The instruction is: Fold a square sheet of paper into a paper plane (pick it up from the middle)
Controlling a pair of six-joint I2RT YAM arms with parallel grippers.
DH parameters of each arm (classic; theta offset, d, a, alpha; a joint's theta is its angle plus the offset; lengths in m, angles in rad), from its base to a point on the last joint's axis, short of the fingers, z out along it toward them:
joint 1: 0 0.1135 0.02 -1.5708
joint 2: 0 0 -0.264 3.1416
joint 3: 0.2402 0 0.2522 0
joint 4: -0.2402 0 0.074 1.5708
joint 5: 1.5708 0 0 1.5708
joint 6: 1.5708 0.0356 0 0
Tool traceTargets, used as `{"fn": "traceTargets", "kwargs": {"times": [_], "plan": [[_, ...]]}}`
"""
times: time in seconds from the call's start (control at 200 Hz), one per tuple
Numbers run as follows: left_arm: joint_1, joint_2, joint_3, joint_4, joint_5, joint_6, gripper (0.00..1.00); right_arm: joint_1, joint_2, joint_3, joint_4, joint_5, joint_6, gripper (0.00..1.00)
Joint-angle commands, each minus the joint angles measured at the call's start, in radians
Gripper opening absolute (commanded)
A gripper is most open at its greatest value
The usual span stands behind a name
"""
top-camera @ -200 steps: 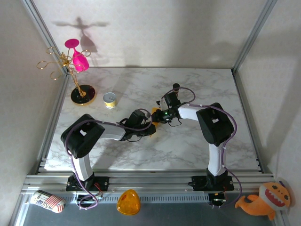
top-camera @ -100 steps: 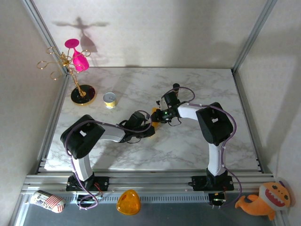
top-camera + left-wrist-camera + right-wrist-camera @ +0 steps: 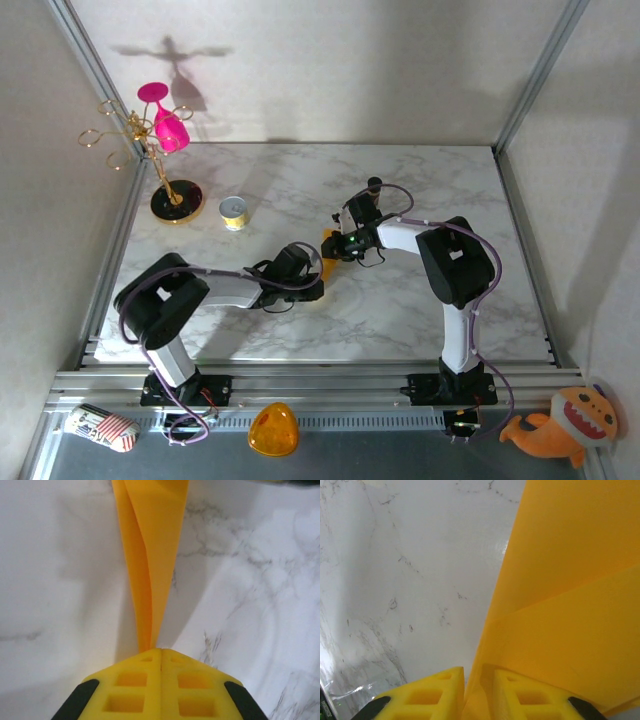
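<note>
- Left arm (image 3: 165, 300): white links between black joint housings, with a purple cable (image 3: 152, 345) looped along its length.
- Right arm (image 3: 455, 265): the same white-and-black build and purple cabling, with a small green light (image 3: 352, 240) near the wrist.
- Bases (image 3: 180, 385): black blocks.
- Left gripper (image 3: 161, 652): yellow fingers (image 3: 132, 695) moulded with square recesses, and black pieces at the outer corners.
- Right gripper (image 3: 477, 672): yellow fingers (image 3: 425, 697) with the same recessed pattern and black corners.
</note>
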Motion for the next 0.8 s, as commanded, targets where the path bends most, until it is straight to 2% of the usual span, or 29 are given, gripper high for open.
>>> {"fn": "traceTargets", "kwargs": {"times": [0.0,0.085,0.21,0.426,0.591,0.791], "plan": [[-0.015,-0.04,0.028,-0.289,-0.036,0.075,0.0,-0.006,0.086,-0.03,-0.083,0.18,-0.001,0.25],[-0.012,-0.099,0.076,-0.27,-0.045,0.065,0.0,-0.007,0.083,-0.031,-0.084,0.178,0.002,0.25],[-0.003,-0.164,0.081,-0.115,-0.063,-0.004,0.0,-0.006,0.08,-0.03,-0.081,0.17,0.014,0.25],[0.002,-0.079,0.054,0.145,-0.081,-0.156,0.0,-0.006,0.073,-0.036,-0.065,0.141,0.04,0.25],[0.005,0.015,0.062,0.213,-0.107,-0.212,0.0,-0.006,0.073,-0.031,-0.062,0.132,0.044,0.25],[0.008,0.056,0.058,0.185,-0.142,-0.217,0.0,-0.007,0.07,-0.031,-0.065,0.132,0.041,0.25]]}}
